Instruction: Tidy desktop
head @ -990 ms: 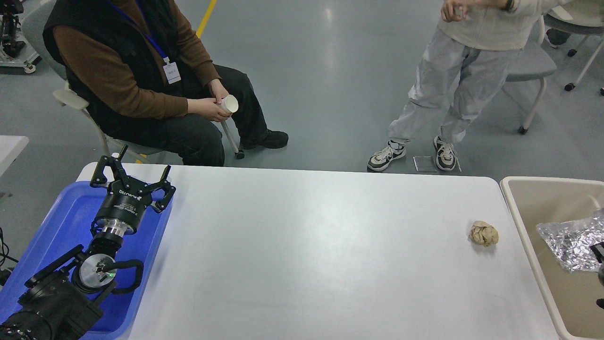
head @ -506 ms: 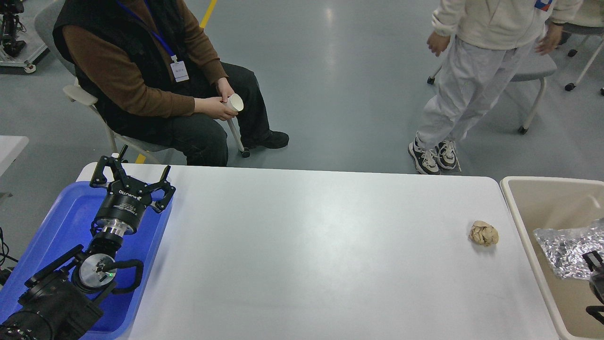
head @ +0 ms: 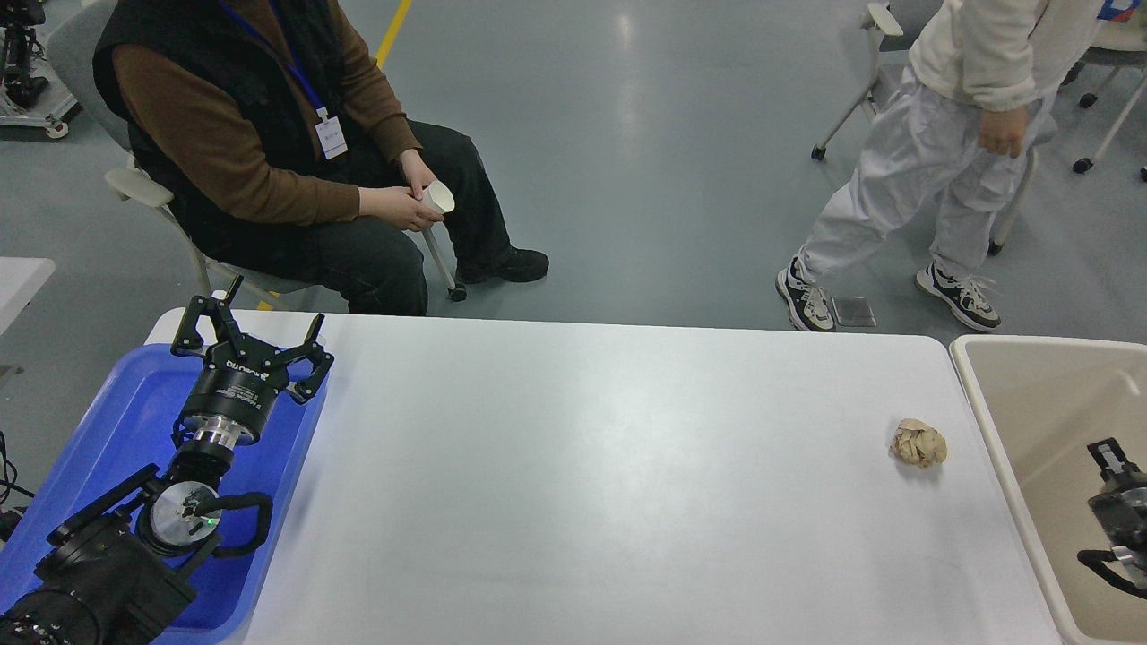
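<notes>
1. our left gripper point(head: 252, 333) hangs over the blue tray point(head: 107, 421), fingers wide apart, holding nothing.
2. our right gripper point(head: 1109, 455) is over the beige bin point(head: 1013, 385); we cannot tell if it is open.
3. a brown paper ball point(head: 918, 443) sits on the desktop point(head: 591, 484), near the bin.

- One white desktop point(head: 582, 484).
- One crumpled brown paper ball point(head: 918, 443).
- One blue tray point(head: 107, 421).
- One beige bin point(head: 1030, 385).
- Two grippers: left gripper point(head: 253, 333), right gripper point(head: 1111, 457).
- Two people: seated person point(head: 269, 134), standing person point(head: 950, 143).
- One paper cup point(head: 437, 196).
</notes>
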Tool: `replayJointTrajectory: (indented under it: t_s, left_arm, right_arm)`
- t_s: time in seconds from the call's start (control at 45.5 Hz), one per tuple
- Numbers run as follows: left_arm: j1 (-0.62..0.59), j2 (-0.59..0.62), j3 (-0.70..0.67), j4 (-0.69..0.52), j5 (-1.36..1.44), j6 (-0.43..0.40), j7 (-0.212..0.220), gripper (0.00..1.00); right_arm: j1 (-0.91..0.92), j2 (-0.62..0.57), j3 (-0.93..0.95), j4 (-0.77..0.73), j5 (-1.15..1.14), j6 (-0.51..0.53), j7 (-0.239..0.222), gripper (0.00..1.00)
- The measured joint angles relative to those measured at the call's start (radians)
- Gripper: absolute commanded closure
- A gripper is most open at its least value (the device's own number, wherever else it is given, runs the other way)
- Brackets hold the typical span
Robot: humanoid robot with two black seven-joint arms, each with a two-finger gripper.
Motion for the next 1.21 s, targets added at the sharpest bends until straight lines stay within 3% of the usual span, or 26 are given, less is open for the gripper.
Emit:
replayJointTrajectory:
  t_s: [0.154,0.66,0.924,1.21]
  left_arm:
    - [0.0,0.0,0.0,0.0,0.0,0.0,0.0,0.0]
    - [0.0,0.0,0.0,0.0,0.0,0.0,0.0,0.0]
    - [0.0,0.0,0.0,0.0,0.0,0.0,0.0,0.0]
    - [0.0,0.0,0.0,0.0,0.0,0.0,0.0,0.0]
  right_arm:
    - [0.045,0.002,0.048,0.002,0.024,0.075,-0.002,0.0]
    - [0.306,-0.156,0.263,-0.002,0.074,0.493,-0.005,0.0]
    - [0.492,-0.185,0.343,-0.009,0.082,0.544,-0.005,0.0]
    - [0.597,-0.118,0.437,-0.002,0.098,0.571,0.001,0.0]
